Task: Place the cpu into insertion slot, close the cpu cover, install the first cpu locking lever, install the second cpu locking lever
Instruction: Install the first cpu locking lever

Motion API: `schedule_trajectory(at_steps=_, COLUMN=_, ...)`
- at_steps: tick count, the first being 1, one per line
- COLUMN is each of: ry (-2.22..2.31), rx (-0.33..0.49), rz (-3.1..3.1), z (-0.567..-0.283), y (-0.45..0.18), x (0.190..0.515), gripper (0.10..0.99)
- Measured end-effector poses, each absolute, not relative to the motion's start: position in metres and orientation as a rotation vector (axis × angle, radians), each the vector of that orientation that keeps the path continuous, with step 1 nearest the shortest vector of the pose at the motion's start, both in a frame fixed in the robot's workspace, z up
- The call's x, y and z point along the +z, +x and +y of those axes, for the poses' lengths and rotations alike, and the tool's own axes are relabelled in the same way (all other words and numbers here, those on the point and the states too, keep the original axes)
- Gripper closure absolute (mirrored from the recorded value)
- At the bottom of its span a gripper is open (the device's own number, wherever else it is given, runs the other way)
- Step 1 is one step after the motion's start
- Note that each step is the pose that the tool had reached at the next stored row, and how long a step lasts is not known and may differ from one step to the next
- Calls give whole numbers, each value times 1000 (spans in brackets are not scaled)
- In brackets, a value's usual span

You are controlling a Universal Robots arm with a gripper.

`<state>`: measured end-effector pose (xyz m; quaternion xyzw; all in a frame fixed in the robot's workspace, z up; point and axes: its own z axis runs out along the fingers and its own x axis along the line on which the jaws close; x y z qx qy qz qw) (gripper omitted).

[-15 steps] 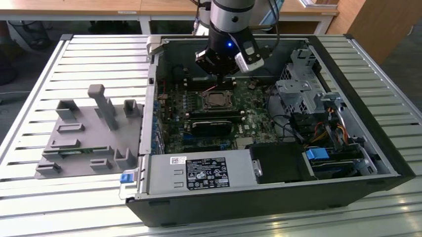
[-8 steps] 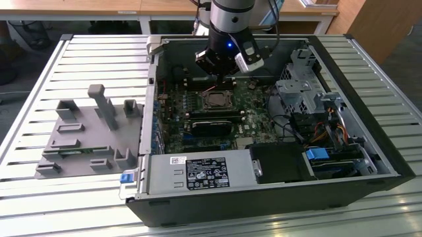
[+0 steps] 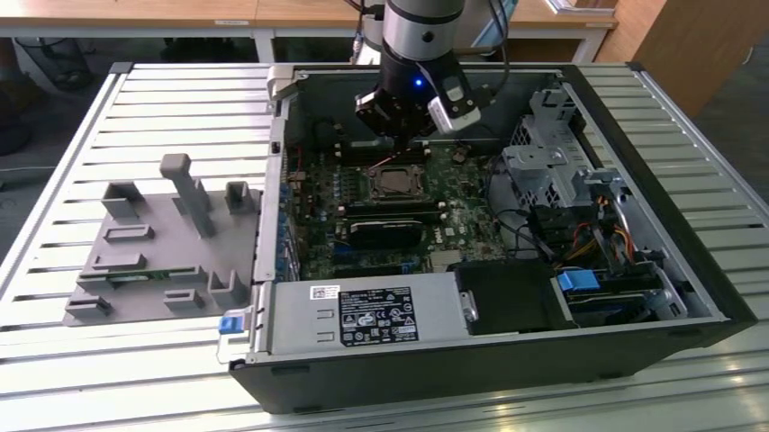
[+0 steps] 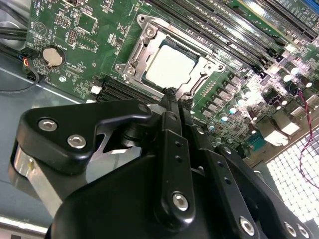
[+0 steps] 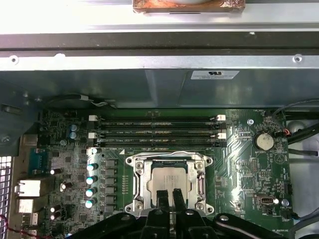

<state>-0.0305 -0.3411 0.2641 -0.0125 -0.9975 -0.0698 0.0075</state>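
Observation:
The cpu (image 5: 169, 178) (image 4: 169, 64) (image 3: 393, 186) lies flat in the insertion slot (image 4: 127, 71), silvery top up. Over it lies the cpu cover (image 5: 142, 179) (image 4: 145, 44), its window framing the chip. A thin wire lever (image 5: 164, 153) runs along the socket side nearest the memory sticks. My gripper (image 5: 169, 196) (image 4: 173, 97) (image 3: 402, 148) hovers over the socket, above the cover. Its two black fingers (image 5: 162, 199) are pressed close together, and I see nothing held between them.
Long black memory sticks (image 5: 154, 127) flank the socket. A coin battery (image 5: 263, 142) sits on the board. Case walls (image 3: 283, 117), the drive cage (image 3: 553, 171) and the power supply (image 3: 360, 315) surround the board. A grey fixture (image 3: 157, 243) lies on the slatted table at the exterior view's left.

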Motion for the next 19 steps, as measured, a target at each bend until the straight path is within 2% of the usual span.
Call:
schedule_trajectory(at_steps=3, ry=-39, rx=-218, rz=-3119, z=-341, y=-30, x=264, gripper=898)
schedule_trajectory(at_steps=4, ry=-39, rx=-218, rz=-3119, z=-341, y=-30, x=264, gripper=831)
schedule_trajectory(at_steps=9, ry=-39, rx=-218, rz=-3119, z=-341, y=-30, x=263, gripper=831)
schedule_trajectory(at_steps=11, ry=-39, rx=-218, rz=-3119, z=-341, y=-30, x=263, gripper=847)
schedule_trajectory(at_steps=12, ry=-39, rx=-218, rz=-3119, z=-341, y=-30, x=262, gripper=918)
schedule_trajectory(at_steps=17, ry=-39, rx=-218, rz=-3119, z=-341, y=-30, x=261, gripper=929)
schedule_trajectory(at_steps=18, ry=-39, rx=-218, rz=-3119, z=-341, y=-30, x=261, gripper=984)
schedule_trajectory(at_steps=19, ry=-39, rx=-218, rz=-3119, z=-341, y=-30, x=261, gripper=984)
